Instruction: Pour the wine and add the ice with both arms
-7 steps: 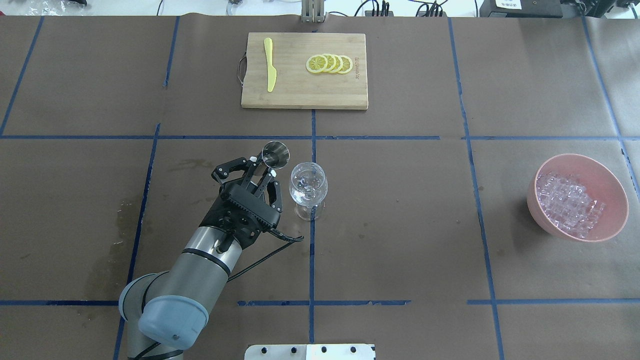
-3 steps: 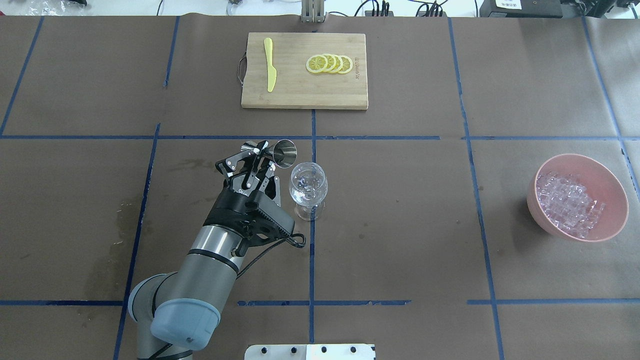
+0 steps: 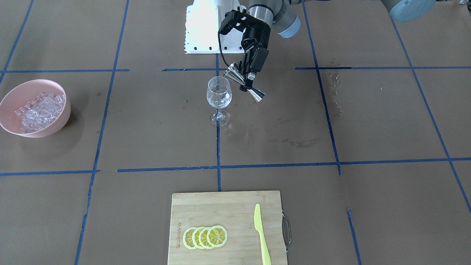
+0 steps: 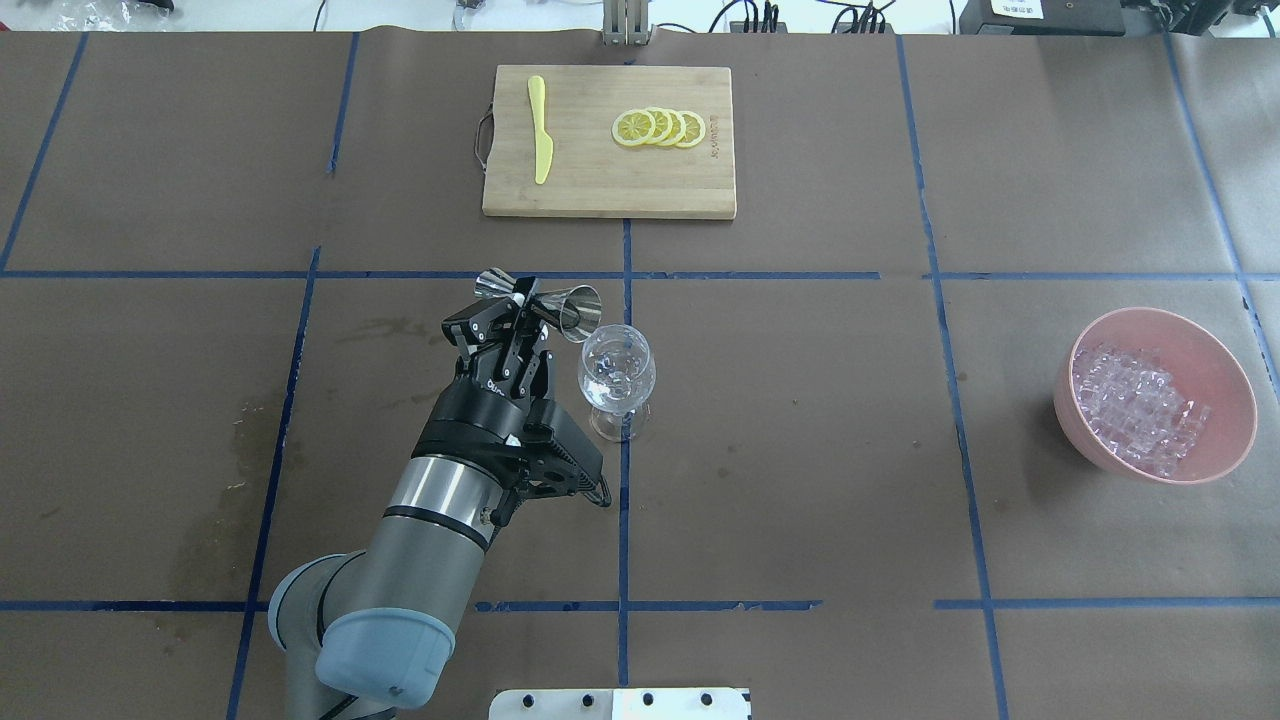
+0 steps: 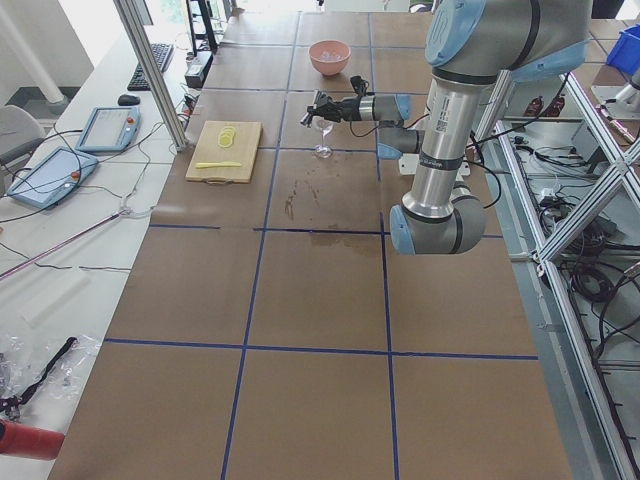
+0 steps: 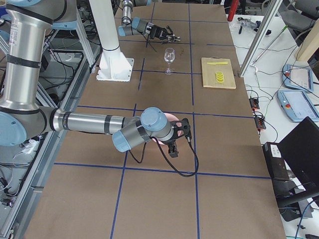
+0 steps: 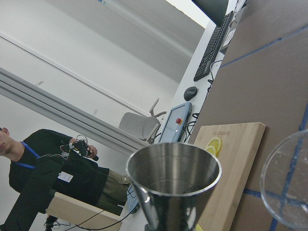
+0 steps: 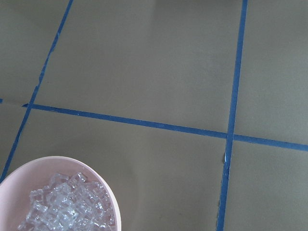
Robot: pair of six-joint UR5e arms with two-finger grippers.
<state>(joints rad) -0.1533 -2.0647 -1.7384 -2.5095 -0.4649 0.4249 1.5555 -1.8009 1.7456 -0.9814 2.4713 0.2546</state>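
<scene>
My left gripper (image 4: pixel 522 312) is shut on the waist of a steel double-cone jigger (image 4: pixel 578 305). The jigger lies tipped on its side, its open mouth just left of and above the rim of a clear wine glass (image 4: pixel 617 375). The glass stands upright at mid-table (image 3: pixel 219 94). The jigger (image 7: pixel 173 178) fills the left wrist view, with the glass rim (image 7: pixel 288 187) beside it. The ice (image 4: pixel 1135 405) is heaped in a pink bowl (image 4: pixel 1225 400) at the far right. My right gripper (image 6: pixel 177 137) hovers above that bowl, open. The ice (image 8: pixel 67 207) shows in the right wrist view.
A bamboo cutting board (image 4: pixel 600 190) at the far side carries lemon slices (image 4: pixel 660 128) and a yellow knife (image 4: pixel 541 130). The white pedestal plate (image 3: pixel 200 33) sits at the robot's side. Wet stains (image 3: pixel 294 141) mark the brown paper.
My left wrist has rolled, tipping the jigger from mouth-up onto its side, with its mouth swung toward the glass rim. The glass and bowl have not moved.
</scene>
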